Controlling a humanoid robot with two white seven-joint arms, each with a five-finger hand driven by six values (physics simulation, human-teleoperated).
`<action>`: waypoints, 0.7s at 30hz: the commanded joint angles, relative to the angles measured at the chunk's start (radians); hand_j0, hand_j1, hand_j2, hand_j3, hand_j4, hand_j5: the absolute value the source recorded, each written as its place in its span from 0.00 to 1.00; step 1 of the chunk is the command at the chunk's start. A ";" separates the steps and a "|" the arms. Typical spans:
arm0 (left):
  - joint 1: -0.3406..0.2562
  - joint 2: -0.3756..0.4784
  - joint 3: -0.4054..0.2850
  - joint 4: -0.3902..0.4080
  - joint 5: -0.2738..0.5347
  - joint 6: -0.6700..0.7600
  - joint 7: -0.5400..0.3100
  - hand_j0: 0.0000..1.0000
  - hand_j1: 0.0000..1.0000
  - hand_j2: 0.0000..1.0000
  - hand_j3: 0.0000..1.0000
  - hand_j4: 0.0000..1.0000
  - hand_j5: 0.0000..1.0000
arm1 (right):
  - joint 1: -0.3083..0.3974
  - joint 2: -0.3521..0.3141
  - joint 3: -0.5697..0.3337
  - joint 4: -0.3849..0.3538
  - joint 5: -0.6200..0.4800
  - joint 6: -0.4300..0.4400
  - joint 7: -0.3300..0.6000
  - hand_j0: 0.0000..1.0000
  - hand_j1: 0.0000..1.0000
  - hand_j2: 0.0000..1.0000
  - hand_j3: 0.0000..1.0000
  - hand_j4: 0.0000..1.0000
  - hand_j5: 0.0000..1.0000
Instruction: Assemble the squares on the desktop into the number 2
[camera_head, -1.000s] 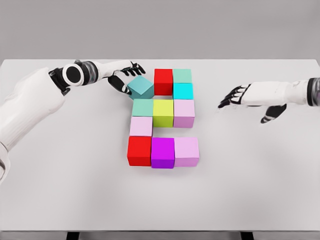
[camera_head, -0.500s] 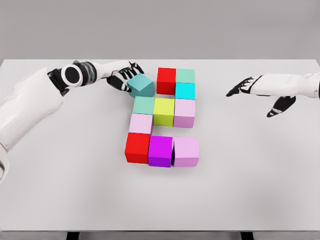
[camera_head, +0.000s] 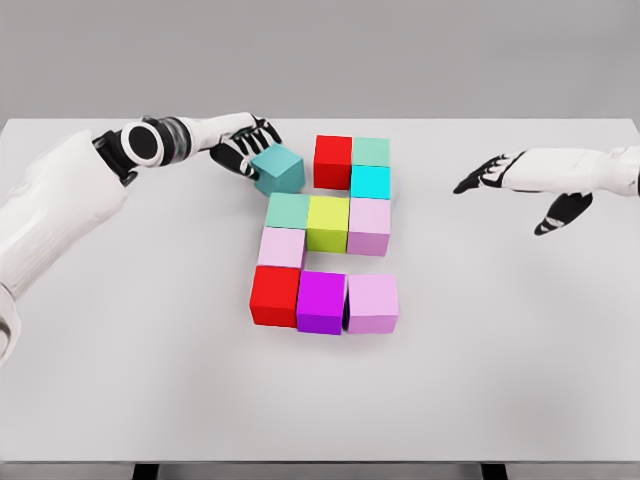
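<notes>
Teal cube (camera_head: 279, 169) sits at upper left of the block cluster, rotated a bit off the grid, just left of the red cube (camera_head: 333, 161) with a thin gap between them. Left hand (camera_head: 243, 147) is against the teal cube's far-left side, dark fingers (camera_head: 262, 131) curled over its back corner, thumb side at its left face; looks like contact or a loose grip, cannot tell if it is truly clamped. The cube rests on the table (camera_head: 120, 350), not lifted.

Rest of the figure: top row red cube then mint cube (camera_head: 370, 151), cyan cube (camera_head: 369, 181) below the mint one. Middle row: green-teal cube (camera_head: 287, 210), yellow-green cube (camera_head: 327, 222), pale pink cube (camera_head: 368, 225), all touching side by side. Light pink cube (camera_head: 282, 247) below the green-teal one. Bottom row: second red cube (camera_head: 275, 295), magenta cube (camera_head: 321, 301), lilac cube (camera_head: 372, 302); narrow dark gap between magenta and lilac, and the row is slightly skewed.

Right hand (camera_head: 512, 180) is over the table well to the right of the cluster, fingers spread wide and pointing left, thumb hanging down, holding nothing, touching no cube. Right arm enters from the right edge, left arm from the lower left.
</notes>
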 joint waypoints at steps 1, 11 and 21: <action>0.000 -0.002 0.011 0.000 0.008 0.026 0.001 0.63 0.63 0.63 0.63 0.63 0.63 | -0.002 -0.001 -0.001 0.000 -0.006 0.003 0.000 1.00 1.00 1.00 1.00 1.00 1.00; -0.003 -0.037 0.042 0.052 0.017 0.042 0.020 0.63 0.63 0.63 0.63 0.63 0.63 | -0.002 -0.001 -0.001 0.001 -0.003 0.003 0.000 1.00 1.00 1.00 1.00 1.00 1.00; -0.003 -0.045 0.050 0.052 0.039 0.079 0.055 0.63 0.63 0.63 0.63 0.63 0.63 | 0.000 0.001 -0.001 0.001 -0.001 0.003 0.000 1.00 1.00 1.00 1.00 1.00 1.00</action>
